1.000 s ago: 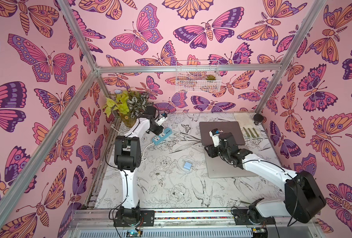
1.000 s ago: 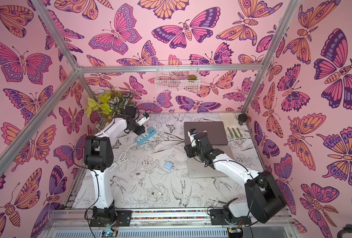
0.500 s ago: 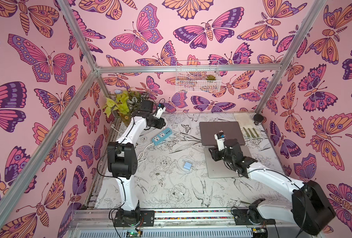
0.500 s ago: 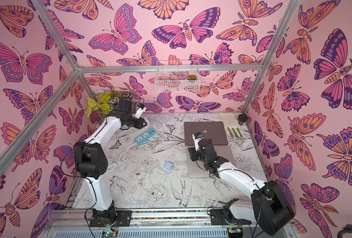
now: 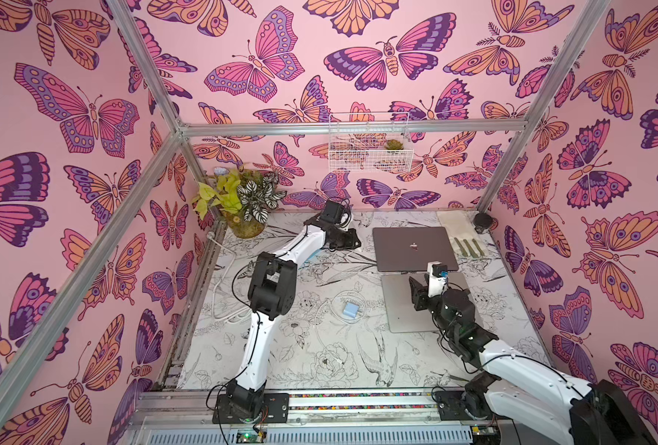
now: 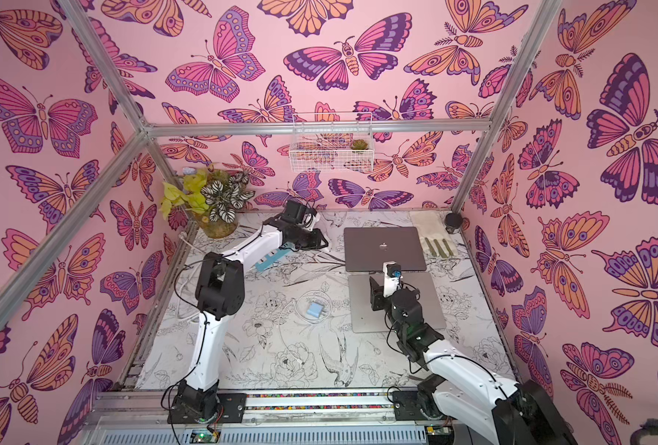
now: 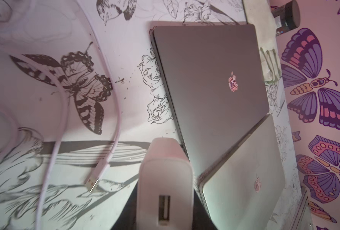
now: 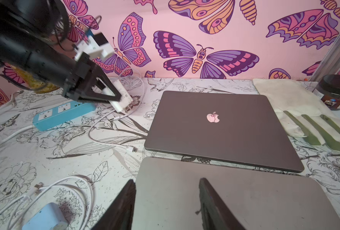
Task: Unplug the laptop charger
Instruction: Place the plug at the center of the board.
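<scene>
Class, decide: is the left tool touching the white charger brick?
Touching. The right wrist view shows the left tool clamped on the white charger brick, gripping it from both sides.

Seen from above, the left arm (image 5: 258, 339) rises from its base at 7 o'clock, its elbow bent high and its forearm reaching to 12 o'clock. The left gripper (image 8: 116, 95) is clamped on a white charger brick (image 8: 125, 102). The right arm (image 5: 531, 370) stretches low from 5 o'clock toward 3 o'clock. The right gripper (image 8: 166, 201) points toward 12, jaws parted and empty.
</scene>
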Controlling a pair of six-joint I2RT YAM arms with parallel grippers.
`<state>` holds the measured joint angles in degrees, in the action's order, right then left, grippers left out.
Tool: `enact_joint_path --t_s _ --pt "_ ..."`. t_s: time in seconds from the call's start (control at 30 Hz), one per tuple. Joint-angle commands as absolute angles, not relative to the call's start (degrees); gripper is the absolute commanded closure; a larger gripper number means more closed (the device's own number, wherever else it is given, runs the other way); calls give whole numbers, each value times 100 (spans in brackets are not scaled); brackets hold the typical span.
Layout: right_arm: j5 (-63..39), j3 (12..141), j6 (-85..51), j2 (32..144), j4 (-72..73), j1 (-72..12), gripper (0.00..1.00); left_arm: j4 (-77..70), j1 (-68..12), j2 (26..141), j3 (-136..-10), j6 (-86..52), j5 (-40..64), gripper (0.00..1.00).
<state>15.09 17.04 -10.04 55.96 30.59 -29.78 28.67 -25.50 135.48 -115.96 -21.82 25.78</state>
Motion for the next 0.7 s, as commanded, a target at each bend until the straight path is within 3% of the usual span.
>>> enact_joint_path --t_s 0.0,0.17,0.33,0.57,0.67 --pt "1649 1775 -971 5670 3438 -3034 47 2557 -2609 13893 -12092 -2549 2471 74" --pt "1626 1835 -984 5848 3454 -3041 47 2558 -2663 14421 -12590 -2775 2481 73" --pt "1661 1841 -1001 5880 3450 -3041 47 2526 -2672 14645 -12740 -2788 2363 63" --pt "1705 1890 -1022 5960 3390 -3041 47 2513 -2689 14855 -12871 -2874 2634 57" --pt "1734 1883 -1020 5958 3396 -3036 47 2512 -2698 14783 -12848 -2841 2712 38"
